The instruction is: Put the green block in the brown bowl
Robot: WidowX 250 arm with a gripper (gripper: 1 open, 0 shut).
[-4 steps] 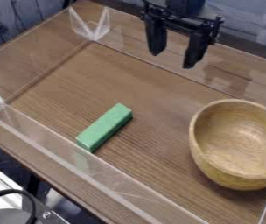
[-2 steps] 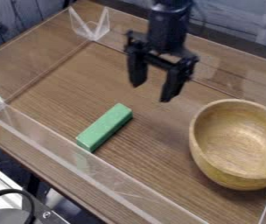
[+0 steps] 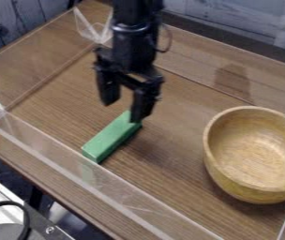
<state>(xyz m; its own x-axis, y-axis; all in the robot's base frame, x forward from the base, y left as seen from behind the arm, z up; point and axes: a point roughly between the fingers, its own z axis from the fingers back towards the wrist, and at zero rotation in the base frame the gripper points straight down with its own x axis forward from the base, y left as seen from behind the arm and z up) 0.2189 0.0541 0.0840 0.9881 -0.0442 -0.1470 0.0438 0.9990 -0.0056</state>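
Note:
The green block (image 3: 109,139) lies flat on the wooden table, angled from lower left to upper right. My gripper (image 3: 124,100) points straight down just above the block's upper right end, its two black fingers (image 3: 108,89) spread open with nothing between them. One finger hides the block's far tip. The brown bowl (image 3: 255,153) stands empty at the right, well apart from block and gripper.
A low clear plastic wall (image 3: 57,155) runs along the table's front and left edges, with clear corner pieces (image 3: 95,28) at the back left. The table's front edge drops off at the lower left.
The gripper has travelled from the back right down and to the left, ending over the block's upper end. It stayed open throughout. Block and bowl have not moved.

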